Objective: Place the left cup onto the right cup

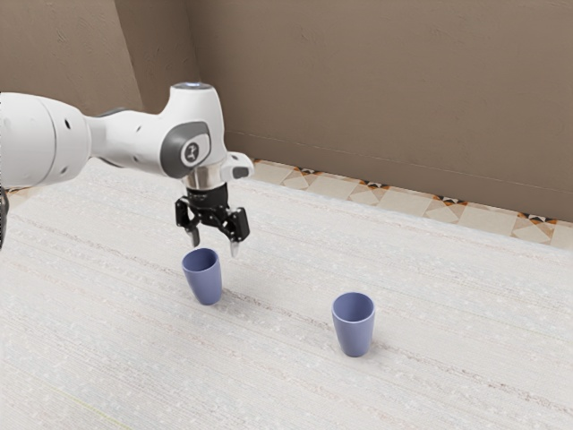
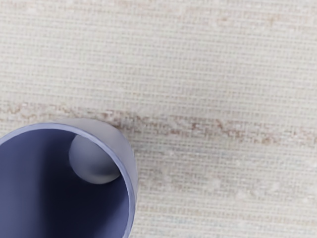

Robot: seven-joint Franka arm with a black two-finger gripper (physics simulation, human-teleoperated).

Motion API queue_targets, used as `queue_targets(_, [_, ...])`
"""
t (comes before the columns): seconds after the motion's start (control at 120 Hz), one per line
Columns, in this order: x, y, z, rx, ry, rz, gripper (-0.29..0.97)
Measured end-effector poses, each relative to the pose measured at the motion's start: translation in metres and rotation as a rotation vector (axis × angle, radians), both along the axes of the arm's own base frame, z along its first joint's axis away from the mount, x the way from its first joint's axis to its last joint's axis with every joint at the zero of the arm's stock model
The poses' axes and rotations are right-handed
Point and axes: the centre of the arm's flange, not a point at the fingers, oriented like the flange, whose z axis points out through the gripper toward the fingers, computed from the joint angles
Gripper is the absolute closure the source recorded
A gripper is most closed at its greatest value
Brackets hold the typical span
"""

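My pincer [image 1: 215,244] hangs open just above the left cup [image 1: 203,276], upright on the table [image 1: 448,376], well apart from the right cup [image 1: 354,324]; grasping, lifting and stacking, all 3, not yet done.

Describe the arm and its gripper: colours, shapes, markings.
The arm is built of smooth, rounded white shells. The joint near the wrist has a grey cap bearing a small round white mark. A short silvery collar leads to the black gripper, which has a boxy body and two short fingers ending in pale tips.
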Motion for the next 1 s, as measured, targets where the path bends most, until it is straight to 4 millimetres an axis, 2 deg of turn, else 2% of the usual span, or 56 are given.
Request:
queue_targets(0.608, [0.006,-0.001,-0.037,-0.003,0.018,0.016,0.00])
queue_targets(1.0, [0.009,0.015,-0.054,-0.004,0.027,0.049,0.00])
